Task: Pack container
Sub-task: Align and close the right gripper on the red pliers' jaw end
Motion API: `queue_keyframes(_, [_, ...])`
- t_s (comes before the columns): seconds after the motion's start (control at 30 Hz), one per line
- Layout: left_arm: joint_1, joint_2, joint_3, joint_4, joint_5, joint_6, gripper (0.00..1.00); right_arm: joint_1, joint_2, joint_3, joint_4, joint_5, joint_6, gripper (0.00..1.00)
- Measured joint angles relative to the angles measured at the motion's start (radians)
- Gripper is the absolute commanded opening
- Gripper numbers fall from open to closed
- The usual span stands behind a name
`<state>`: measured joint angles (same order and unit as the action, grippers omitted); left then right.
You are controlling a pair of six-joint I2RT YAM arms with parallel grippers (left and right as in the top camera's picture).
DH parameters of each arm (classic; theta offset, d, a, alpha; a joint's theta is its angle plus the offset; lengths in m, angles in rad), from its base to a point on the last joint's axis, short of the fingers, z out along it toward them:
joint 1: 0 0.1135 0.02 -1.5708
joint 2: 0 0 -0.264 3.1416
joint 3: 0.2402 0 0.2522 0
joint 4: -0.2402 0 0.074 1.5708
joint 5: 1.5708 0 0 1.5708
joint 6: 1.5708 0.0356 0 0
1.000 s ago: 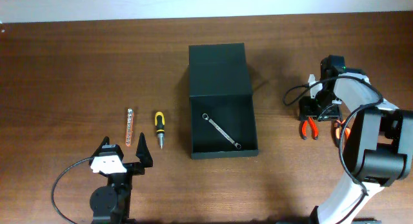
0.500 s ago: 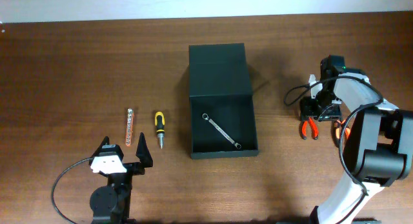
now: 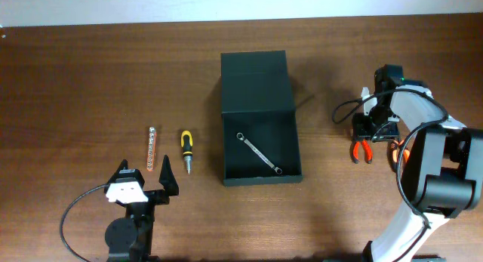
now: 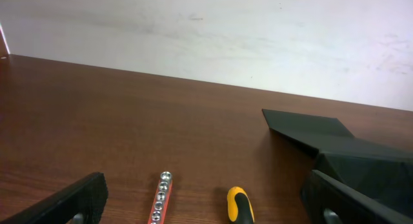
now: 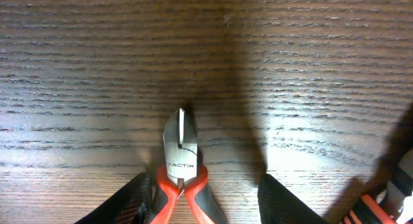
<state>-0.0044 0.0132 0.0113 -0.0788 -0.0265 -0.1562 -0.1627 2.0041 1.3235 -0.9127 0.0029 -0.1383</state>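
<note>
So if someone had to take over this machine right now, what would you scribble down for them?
Left gripper: open, empty, held up over the table, near the screwdriver and the red bit strip.
Right gripper: open, fingers either side of the red-handled pliers, which lie on the table right of the box; not gripped yet.
Box: mid-table, lid open.
Done: wrench is in the box.
Left: pliers, screwdriver and bit strip to go in, then probably shut the lid.

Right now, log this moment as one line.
left gripper open, empty | right gripper open, straddling pliers | wrench in container, lid open
</note>
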Motion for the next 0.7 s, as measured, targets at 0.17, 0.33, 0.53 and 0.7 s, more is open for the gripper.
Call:
queue_keyframes(0.17, [0.000,0.000,0.000,0.000,0.000,0.000,0.99,0.000,0.008,0.001,-0.008,-0.002,0.000,0.46])
queue_keyframes(0.33, [0.000,0.000,0.000,0.000,0.000,0.000,0.99,0.000,0.016,0.012,-0.022,0.000,0.000,0.45])
queue_keyframes(0.53, [0.000,0.000,0.000,0.000,0.000,0.000,0.99,0.000,0.018,0.014,-0.025,0.000,-0.003,0.35])
queue_keyframes(0.7, [0.000,0.000,0.000,0.000,0.000,0.000,0.99,0.000,0.019,0.015,-0.025,-0.001,0.000,0.32])
